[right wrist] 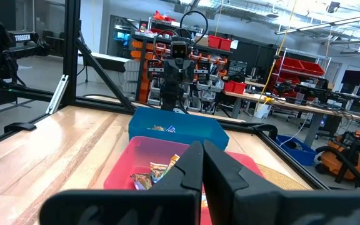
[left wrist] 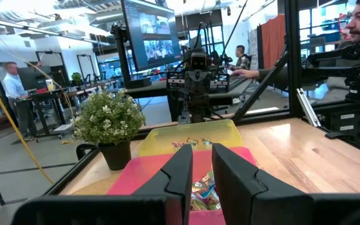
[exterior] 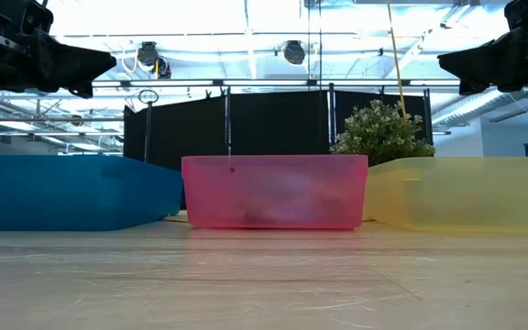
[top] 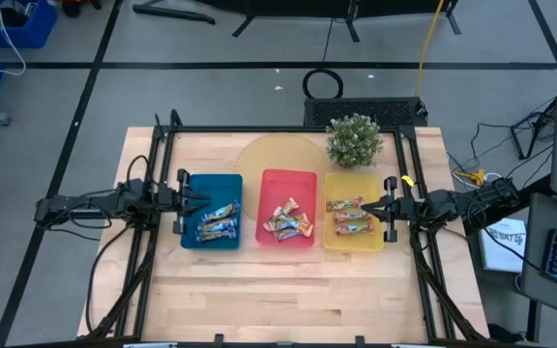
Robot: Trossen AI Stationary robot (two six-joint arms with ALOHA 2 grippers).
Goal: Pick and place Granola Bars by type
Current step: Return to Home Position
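Three trays stand side by side on the table: blue (top: 197,189), red (top: 288,179) and yellow (top: 354,182). Granola bars lie in each: blue-wrapped ones (top: 218,221) in the blue tray, a mixed pile in the red, red-green ones (top: 349,217) in the yellow. My left gripper (top: 191,201) hangs level over the blue tray's left edge. In the left wrist view my left gripper (left wrist: 202,169) shows a narrow gap between its fingers, with nothing in it. My right gripper (top: 373,206) hangs level over the yellow tray's right side. In the right wrist view my right gripper (right wrist: 203,156) is shut and has no bar in it.
A potted plant (top: 354,140) stands behind the yellow tray, beside a round pale mat (top: 274,155). A black frame (top: 288,130) runs around the table's far and side edges. Bare wood (top: 278,290) lies in front of the trays. People sit at desks beyond the table.
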